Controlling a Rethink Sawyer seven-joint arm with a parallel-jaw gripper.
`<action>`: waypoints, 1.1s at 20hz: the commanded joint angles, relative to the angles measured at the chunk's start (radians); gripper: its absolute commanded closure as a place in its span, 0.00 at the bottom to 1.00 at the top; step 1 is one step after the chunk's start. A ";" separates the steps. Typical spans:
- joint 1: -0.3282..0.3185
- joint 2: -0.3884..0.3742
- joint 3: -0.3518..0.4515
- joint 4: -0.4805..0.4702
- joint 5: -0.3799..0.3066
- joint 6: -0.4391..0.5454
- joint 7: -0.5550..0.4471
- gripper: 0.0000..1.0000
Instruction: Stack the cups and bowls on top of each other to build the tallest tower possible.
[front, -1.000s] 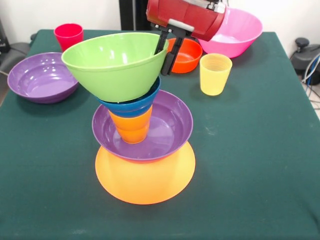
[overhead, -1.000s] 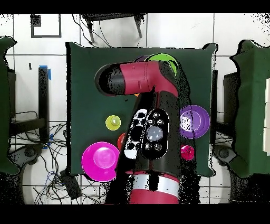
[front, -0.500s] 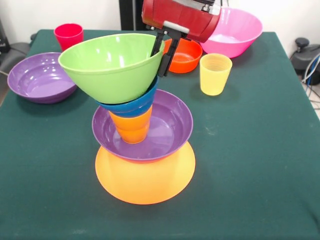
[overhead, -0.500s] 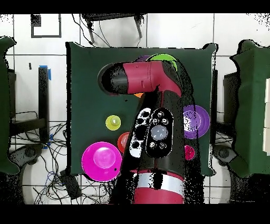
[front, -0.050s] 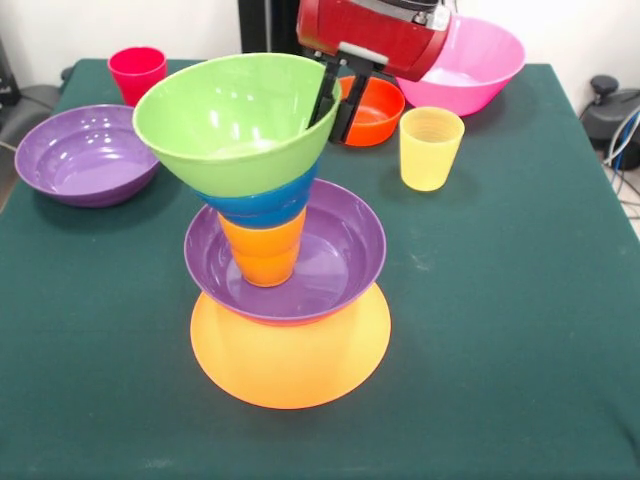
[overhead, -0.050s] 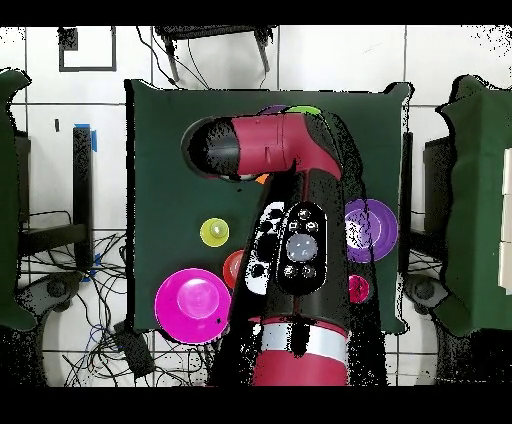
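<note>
The tower stands mid-table in the front view: an upturned yellow-orange bowl (front, -0.050s: 290, 365), a purple bowl (front, -0.050s: 335, 250), an orange cup (front, -0.050s: 263, 252), a blue bowl (front, -0.050s: 262, 205) and a green bowl (front, -0.050s: 232, 120) on top, its mouth tipped toward the camera. My gripper (front, -0.050s: 335, 100) comes down from the red arm and is shut on the green bowl's far right rim. From overhead the arm hides the tower, apart from slivers of green, purple and orange.
Behind the tower sit a red-pink cup (front, -0.050s: 137, 70), a second purple bowl (front, -0.050s: 85, 155), an orange-red bowl (front, -0.050s: 372, 112), a yellow cup (front, -0.050s: 430, 148) and a big pink bowl (front, -0.050s: 470, 62). The overhead view also shows the pink bowl (overhead, -0.050s: 192, 305) and yellow cup (overhead, -0.050s: 214, 232).
The green bowl has shifted slightly right and tipped its mouth toward the camera, sitting more squarely over the blue bowl. The gripper moved slightly right with it.
</note>
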 joint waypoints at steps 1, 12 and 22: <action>0.009 0.067 0.109 0.020 -0.012 0.144 -0.102 1.00; -0.005 0.093 0.113 -0.040 -0.076 0.070 -0.148 1.00; -0.014 0.099 0.122 -0.043 -0.077 0.045 -0.157 1.00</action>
